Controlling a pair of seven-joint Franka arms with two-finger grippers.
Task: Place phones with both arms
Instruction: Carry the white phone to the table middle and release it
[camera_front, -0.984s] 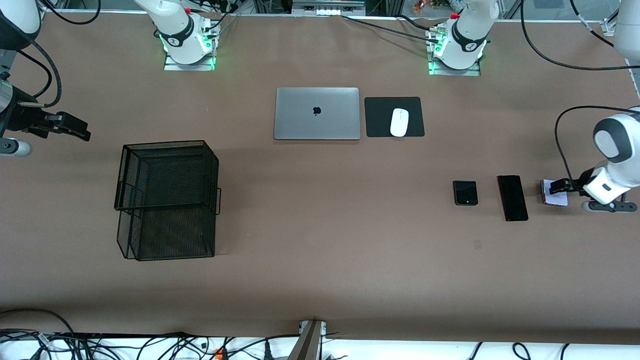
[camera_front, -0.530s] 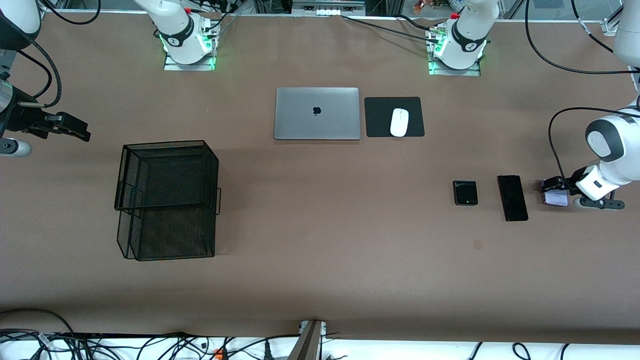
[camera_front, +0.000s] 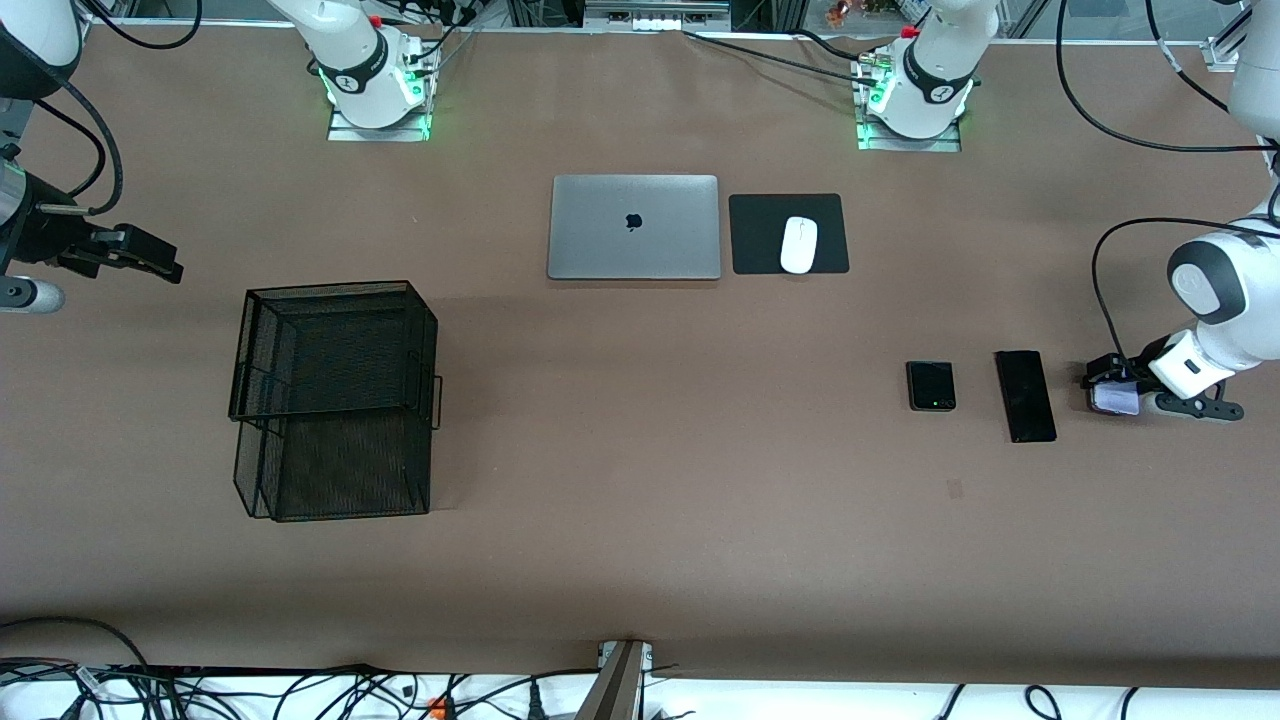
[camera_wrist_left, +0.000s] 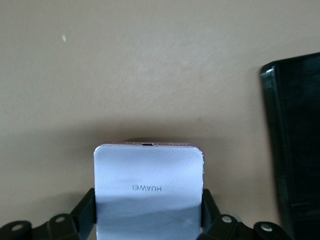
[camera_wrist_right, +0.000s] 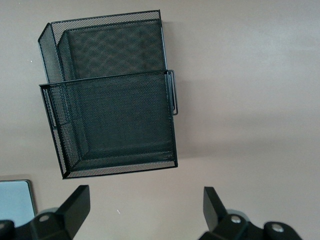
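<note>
The brown table (camera_front: 640, 520) carries a closed silver laptop (camera_front: 634, 227) beside a black mouse pad (camera_front: 760, 235) — nearer the camera, a black wire-mesh tray rack (camera_front: 334, 398), a small square black phone (camera_front: 931, 385) and a long slim black phone (camera_front: 1025, 395).

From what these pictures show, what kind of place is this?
Probably a robotics lab set up as a desk: two arms bolted to a brown table, a closed laptop, a mouse, and loose cables along the edge.

My left gripper (camera_front: 1108, 385) sits over the white-lavender phone (camera_front: 1116, 399), beside the long black phone (camera_front: 1025, 395). My right gripper (camera_front: 150, 260) waits above the table (camera_front: 640, 560) near the mesh basket (camera_front: 335, 400).
</note>
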